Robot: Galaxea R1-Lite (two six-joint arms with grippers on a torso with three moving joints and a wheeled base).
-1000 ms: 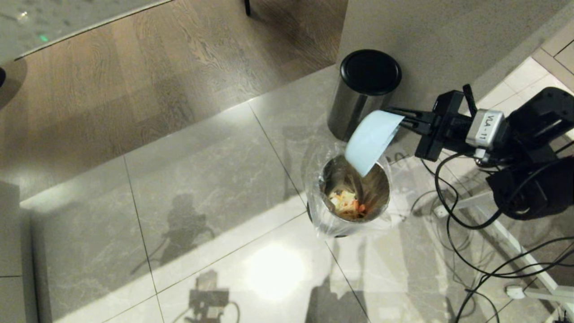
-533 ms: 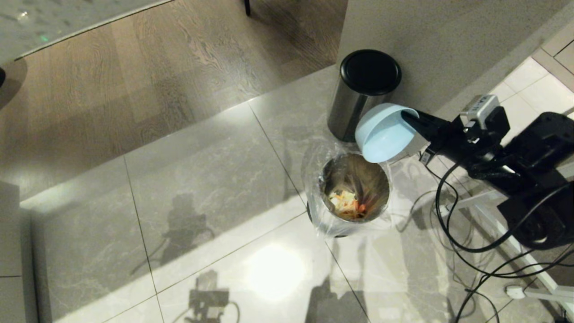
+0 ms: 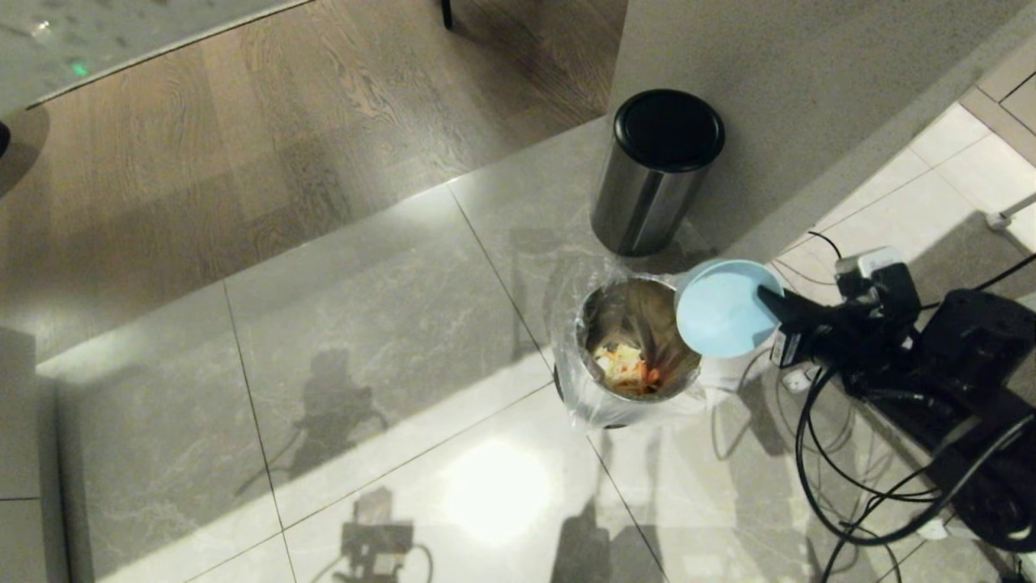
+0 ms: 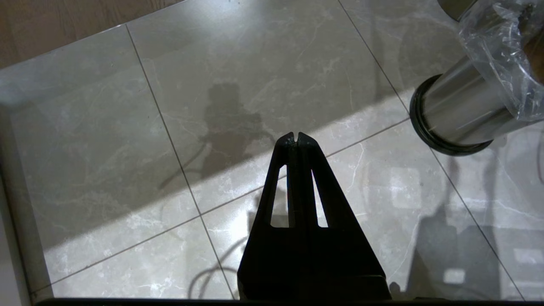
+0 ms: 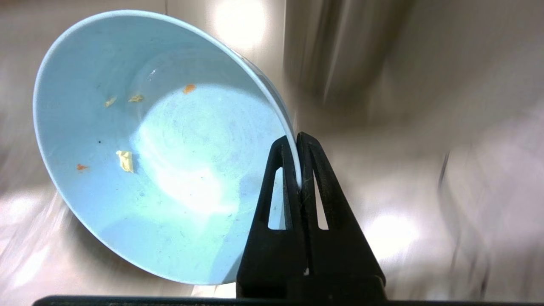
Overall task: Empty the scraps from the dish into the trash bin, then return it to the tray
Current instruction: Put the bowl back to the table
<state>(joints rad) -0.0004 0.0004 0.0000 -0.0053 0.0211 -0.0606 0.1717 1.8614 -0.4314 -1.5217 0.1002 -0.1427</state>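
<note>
Head view shows you the right tool (image 3: 767, 298) pinching the dish (image 3: 723, 308) rim, just right of the trash bin (image 3: 603, 308).

You saw the right wrist background smeared by blur; the trash bin (image 4: 463, 114) was cut off at two o'clock in the left wrist view.

— Small round light-blue bowl (image 5: 170, 170): smooth and glossy, looks like glazed ceramic or hard plastic. Shiny steel cylinder bin (image 3: 639, 344)?

— Polished metal, mirror-bright, lined with thin crinkled clear plastic bag (image 4: 497, 63); matt black base ring (image 4: 429, 136).

— And the taller steel bin with black lid (image 3: 655, 170)?

— Brushed-looking metal side, matt lid. Grey marble-look floor tiles (image 3: 364, 348) glossy; brown wood-grain flooring (image 3: 243, 162) duller.
</note>
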